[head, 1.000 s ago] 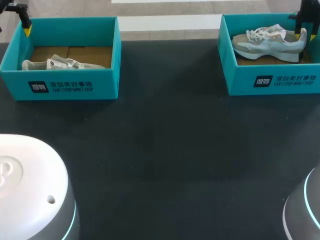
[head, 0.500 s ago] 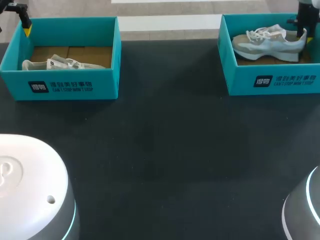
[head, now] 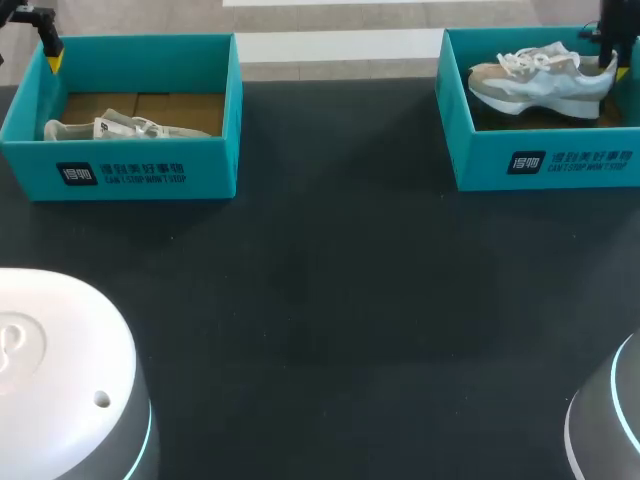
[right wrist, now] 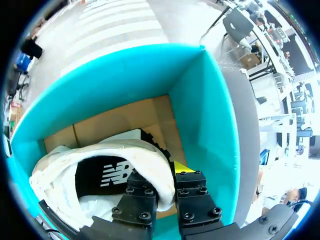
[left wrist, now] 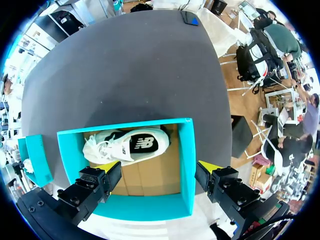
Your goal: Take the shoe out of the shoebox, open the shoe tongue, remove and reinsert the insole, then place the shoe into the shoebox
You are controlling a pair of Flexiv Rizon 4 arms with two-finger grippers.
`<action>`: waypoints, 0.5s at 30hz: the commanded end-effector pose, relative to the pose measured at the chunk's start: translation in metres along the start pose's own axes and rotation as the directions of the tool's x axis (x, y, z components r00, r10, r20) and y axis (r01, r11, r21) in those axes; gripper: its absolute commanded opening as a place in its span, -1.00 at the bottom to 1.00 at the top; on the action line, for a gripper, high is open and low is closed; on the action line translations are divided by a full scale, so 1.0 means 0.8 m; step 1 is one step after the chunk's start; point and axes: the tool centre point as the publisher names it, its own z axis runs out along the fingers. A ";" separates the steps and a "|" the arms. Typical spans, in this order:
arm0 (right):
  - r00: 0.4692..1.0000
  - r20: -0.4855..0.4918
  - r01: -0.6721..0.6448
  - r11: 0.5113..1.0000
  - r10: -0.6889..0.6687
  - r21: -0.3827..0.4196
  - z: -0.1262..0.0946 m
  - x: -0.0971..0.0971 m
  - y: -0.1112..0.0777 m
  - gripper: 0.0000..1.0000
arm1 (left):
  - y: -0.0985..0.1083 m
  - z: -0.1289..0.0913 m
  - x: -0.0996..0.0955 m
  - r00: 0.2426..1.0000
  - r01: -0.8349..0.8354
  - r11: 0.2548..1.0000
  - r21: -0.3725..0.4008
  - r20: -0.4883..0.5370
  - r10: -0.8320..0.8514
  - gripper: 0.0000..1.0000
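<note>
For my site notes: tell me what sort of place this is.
Likely a robot workbench for shoe-handling trials: a dark table holds a left shoebox and a right shoebox, a sneaker in each, and the right arm's fingers grip the right sneaker at its heel.

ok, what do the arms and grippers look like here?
Left gripper: black blocky fingers studded with bolts, yellow wedge tips. Right gripper: same black bolted blocks, one yellow tip showing. Left arm: glossy white rounded housing, cyan light ring; right arm likewise.
</note>
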 end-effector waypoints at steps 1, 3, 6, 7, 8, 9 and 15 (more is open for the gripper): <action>1.000 0.001 0.017 1.000 -0.017 0.000 -0.036 -0.009 -0.018 -1.00 | 0.000 0.000 0.000 1.000 0.000 1.000 0.000 -0.002 0.000 1.00; 0.999 -0.030 0.035 0.999 -0.035 0.014 -0.057 -0.010 -0.027 -1.00 | 0.000 0.000 0.000 1.000 0.000 1.000 0.000 -0.002 0.000 1.00; 0.998 -0.043 0.043 0.999 -0.043 -0.004 -0.089 -0.013 -0.036 -1.00 | 0.000 0.000 0.000 1.000 0.000 1.000 0.000 -0.002 0.000 1.00; 0.998 -0.046 0.042 0.999 -0.042 -0.014 -0.101 -0.013 -0.040 -1.00 | 0.000 0.000 0.000 1.000 0.000 1.000 0.000 -0.002 0.000 1.00; 0.998 -0.044 0.042 0.999 -0.043 -0.024 -0.111 -0.014 -0.043 -1.00 | 0.000 0.000 0.000 1.000 0.000 1.000 0.000 -0.002 0.000 1.00; 0.998 -0.042 0.040 0.999 -0.041 -0.035 -0.120 -0.015 -0.047 -1.00 | 0.000 0.000 0.000 1.000 0.000 1.000 0.000 -0.002 0.000 1.00; 1.000 -0.014 0.018 0.995 -0.019 -0.099 -0.171 -0.019 -0.072 -1.00 | 0.000 0.000 0.000 1.000 0.000 1.000 0.000 -0.002 0.000 1.00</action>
